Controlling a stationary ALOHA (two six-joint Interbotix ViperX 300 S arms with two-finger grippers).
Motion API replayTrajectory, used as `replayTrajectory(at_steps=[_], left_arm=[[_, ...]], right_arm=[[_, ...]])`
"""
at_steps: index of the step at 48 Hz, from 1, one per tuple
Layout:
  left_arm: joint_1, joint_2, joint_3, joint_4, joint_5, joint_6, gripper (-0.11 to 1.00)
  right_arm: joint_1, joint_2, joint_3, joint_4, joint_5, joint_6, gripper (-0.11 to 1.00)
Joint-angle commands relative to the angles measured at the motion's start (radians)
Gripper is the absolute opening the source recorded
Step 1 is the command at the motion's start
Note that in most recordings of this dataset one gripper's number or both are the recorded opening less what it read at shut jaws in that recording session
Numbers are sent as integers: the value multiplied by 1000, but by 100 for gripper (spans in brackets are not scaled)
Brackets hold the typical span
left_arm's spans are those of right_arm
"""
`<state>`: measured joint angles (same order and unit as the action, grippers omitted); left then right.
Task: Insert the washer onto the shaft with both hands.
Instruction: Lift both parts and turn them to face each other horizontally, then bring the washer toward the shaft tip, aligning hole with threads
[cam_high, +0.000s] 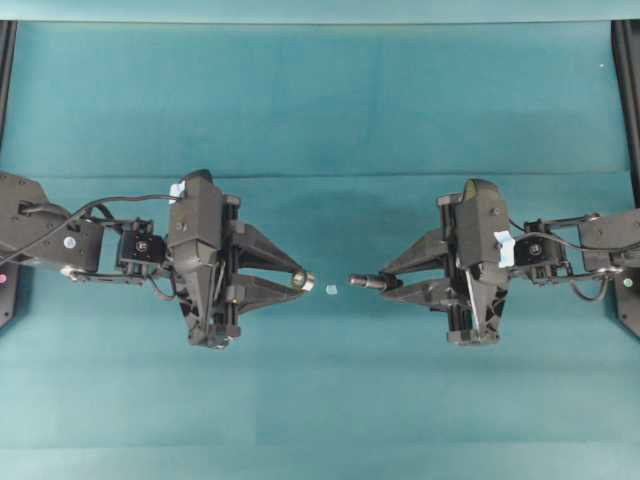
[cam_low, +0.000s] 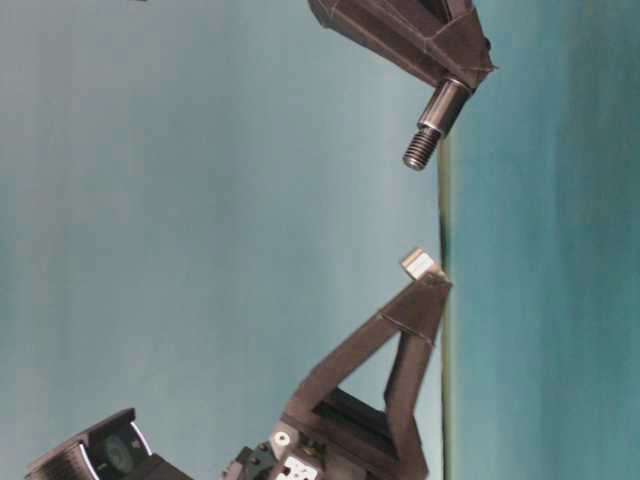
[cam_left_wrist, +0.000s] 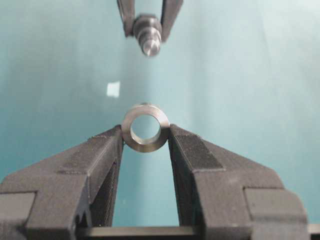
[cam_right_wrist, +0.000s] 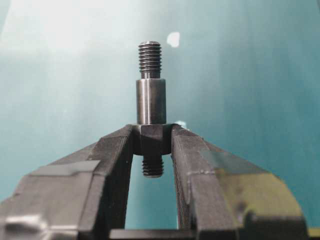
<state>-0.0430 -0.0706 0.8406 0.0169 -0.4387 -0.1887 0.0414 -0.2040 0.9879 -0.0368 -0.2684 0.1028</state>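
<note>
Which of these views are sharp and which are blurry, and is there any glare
Overhead: evenly lit, sharp. Left wrist view: washer crisp, shaft beyond it soft. Right wrist view: shaft sharp, bright glare on the cloth at upper left. Table-level view: picture lies sideways, background hazy.

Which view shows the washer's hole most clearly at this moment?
The left wrist view: the washer faces the camera, its hole fully open, pinched between the left gripper fingers. Overhead shows it as a tiny silvery speck; table-level shows it edge-on, hole hidden; the right wrist view doesn't show it.
</note>
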Motion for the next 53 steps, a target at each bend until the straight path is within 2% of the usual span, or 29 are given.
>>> replayTrajectory(at_steps=[1, 13, 32, 53], left_arm=[[2, -5, -18, 3, -32, -2, 35], [5, -3, -23, 2, -89, -2, 35], [2, 18, -60, 3, -91, -2, 35], [-3, 26, -54, 2, -89, -2, 35]], right_arm=[[3, 0, -14, 2, -23, 9, 0], [5, 17, -21, 2, -49, 9, 0], [5, 37, -38, 2, -77, 9, 0], [5, 38, -40, 2, -87, 9, 0]])
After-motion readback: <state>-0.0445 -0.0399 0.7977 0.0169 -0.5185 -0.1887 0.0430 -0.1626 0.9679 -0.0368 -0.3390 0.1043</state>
